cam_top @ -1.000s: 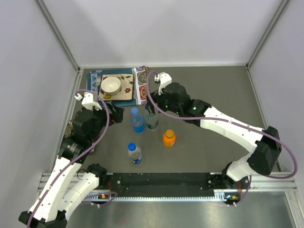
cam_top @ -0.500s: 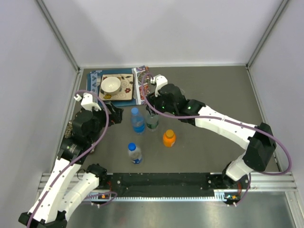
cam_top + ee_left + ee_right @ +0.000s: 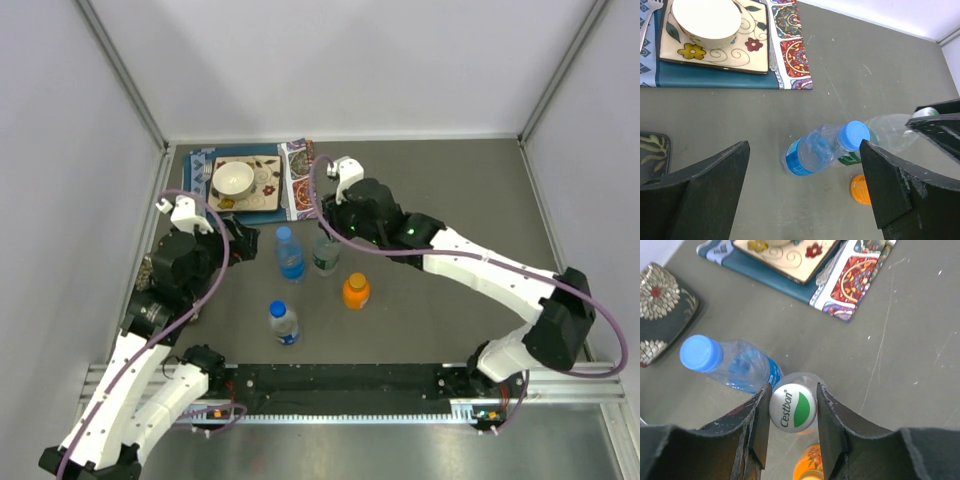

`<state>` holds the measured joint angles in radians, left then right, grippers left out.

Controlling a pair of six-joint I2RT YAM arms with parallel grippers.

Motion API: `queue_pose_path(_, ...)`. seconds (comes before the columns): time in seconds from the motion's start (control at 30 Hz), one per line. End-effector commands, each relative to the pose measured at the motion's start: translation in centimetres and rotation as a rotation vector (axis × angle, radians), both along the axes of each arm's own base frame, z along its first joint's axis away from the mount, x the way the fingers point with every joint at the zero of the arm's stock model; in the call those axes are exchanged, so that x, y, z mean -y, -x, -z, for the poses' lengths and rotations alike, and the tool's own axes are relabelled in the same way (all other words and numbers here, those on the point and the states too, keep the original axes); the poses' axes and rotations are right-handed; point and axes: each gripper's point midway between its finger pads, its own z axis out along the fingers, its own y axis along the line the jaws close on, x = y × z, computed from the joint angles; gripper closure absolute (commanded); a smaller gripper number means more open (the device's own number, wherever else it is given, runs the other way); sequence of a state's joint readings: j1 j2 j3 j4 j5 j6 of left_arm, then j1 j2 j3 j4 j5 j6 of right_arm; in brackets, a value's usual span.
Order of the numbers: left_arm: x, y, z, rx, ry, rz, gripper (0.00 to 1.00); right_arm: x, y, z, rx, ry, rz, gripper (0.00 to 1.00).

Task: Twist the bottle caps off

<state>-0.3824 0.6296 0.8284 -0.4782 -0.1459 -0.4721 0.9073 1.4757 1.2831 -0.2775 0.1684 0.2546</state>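
Four bottles stand mid-table. My right gripper [image 3: 793, 409] is shut on the white bottle cap [image 3: 793, 407] of the greenish bottle [image 3: 325, 258], reaching it at a slant from the right, one finger on either side. The right gripper [image 3: 326, 243] hides that cap in the top view. Just left of it stands a blue-label bottle [image 3: 290, 255] with a blue cap [image 3: 854, 135]. Nearer the arms are the orange bottle [image 3: 356, 291] with its orange cap [image 3: 860, 189] and a second blue-capped bottle [image 3: 284, 322]. My left gripper [image 3: 802, 150] hangs open above and left of the bottles, holding nothing.
A patterned plate [image 3: 262, 185] with a white bowl [image 3: 232, 178] lies on printed mats at the back left. A dark floral pad [image 3: 662, 305] sits left of the bottles, under my left arm. Grey walls close the table in on three sides.
The right gripper's fingers have closed from wide open onto the white cap, and the right arm shifted slightly over the greenish bottle. The left arm has not moved.
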Motion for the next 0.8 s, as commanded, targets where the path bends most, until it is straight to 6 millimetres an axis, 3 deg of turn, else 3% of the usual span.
queue_pose_path(0.0,0.4,-0.8,-2.7,0.067,0.029,0.002,0.03,1.9,0.5,-6.6,0.132,-0.099,0.044,0.73)
queue_pose_path(0.13,0.7,-1.8,-5.0,0.114,0.047,-0.004,0.04,4.5,0.6,-10.7,0.222,-0.129,0.112,0.75)
queue_pose_path(0.27,1.5,-3.1,-7.9,0.207,0.047,0.026,0.04,8.1,-0.2,-14.9,0.236,-0.190,0.224,0.89)
queue_pose_path(0.33,2.1,-3.7,-10.3,0.293,0.078,0.046,0.02,9.5,-0.1,-15.4,0.167,-0.255,0.246,1.00)
queue_pose_path(0.37,2.7,-3.8,-11.2,0.322,0.086,0.072,0.01,10.2,-0.5,-15.3,0.126,-0.297,0.228,1.00)
queue_pose_path(0.4,4.1,-3.3,-13.3,0.371,0.111,0.158,0.02,10.8,-0.6,-15.4,0.099,-0.339,0.221,1.00)
queue_pose_path(0.47,6.5,-3.8,-14.0,0.354,0.141,0.269,0.02,11.6,-0.4,-15.4,0.012,-0.443,0.168,1.00)
queue_pose_path(0.5,7.9,-3.1,-16.1,0.372,0.180,0.352,0.02,11.7,-0.2,-15.6,-0.006,-0.481,0.139,1.00)
queue_pose_path(0.53,9.2,-4.2,-15.3,0.317,0.202,0.396,0.01,11.4,0.0,-16.6,-0.016,-0.555,0.105,1.00)
queue_pose_path(0.57,10.2,-4.0,-15.8,0.293,0.259,0.449,0.02,11.1,1.2,-16.6,-0.048,-0.591,0.025,1.00)
queue_pose_path(0.63,13.2,-2.6,-17.3,0.336,0.325,0.675,0.02,11.5,1.5,-17.6,-0.056,-0.656,-0.011,1.00)
queue_pose_path(0.67,14.0,-1.8,-17.9,0.341,0.374,0.749,0.02,11.3,2.4,-17.8,-0.072,-0.665,-0.057,1.00)
queue_pose_path(0.73,15.6,0.2,-17.1,0.331,0.397,0.932,0.02,11.2,3.3,-18.3,-0.075,-0.676,-0.091,1.00)
queue_pose_path(0.77,15.9,1.0,-18.0,0.377,0.410,0.989,0.02,10.9,4.0,-18.4,-0.081,-0.683,-0.130,1.00)
